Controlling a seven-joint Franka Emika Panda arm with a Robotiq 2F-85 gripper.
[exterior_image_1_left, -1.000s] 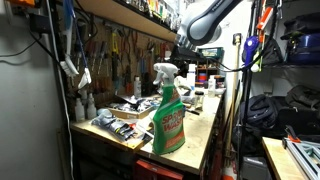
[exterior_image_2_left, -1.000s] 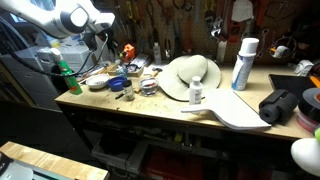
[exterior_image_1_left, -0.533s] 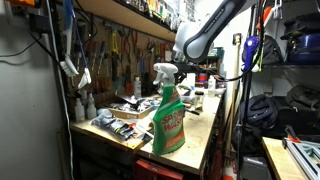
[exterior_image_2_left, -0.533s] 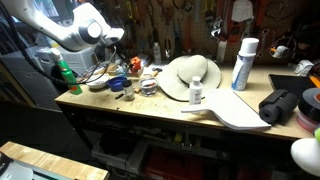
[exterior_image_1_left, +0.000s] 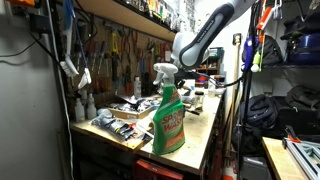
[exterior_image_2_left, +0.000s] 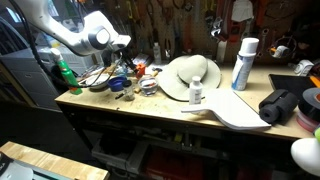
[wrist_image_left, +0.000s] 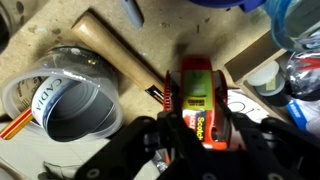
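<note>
In the wrist view my gripper (wrist_image_left: 203, 128) holds a red and green Scotch tape dispenser (wrist_image_left: 198, 92). One dark finger stands on each side of the dispenser, against its flanks, and the jaws are closed on it. The dispenser is held above the bench, near a wooden hammer handle (wrist_image_left: 115, 55) and a clear plastic tub (wrist_image_left: 68, 100). In both exterior views the arm reaches down to the cluttered end of the workbench, with the gripper (exterior_image_2_left: 122, 62) low over small items and also seen from the other side (exterior_image_1_left: 186, 62).
A green spray bottle (exterior_image_1_left: 169, 112) stands at the bench corner. A white hat (exterior_image_2_left: 190, 76), a small white bottle (exterior_image_2_left: 196, 93), a blue-white can (exterior_image_2_left: 243, 62) and a black bag (exterior_image_2_left: 283, 104) sit along the workbench (exterior_image_2_left: 150, 108). Tools hang on the back wall.
The arm has swung from high above the bench down to the clutter at its end, and the gripper now holds the tape dispenser low over the bench.
</note>
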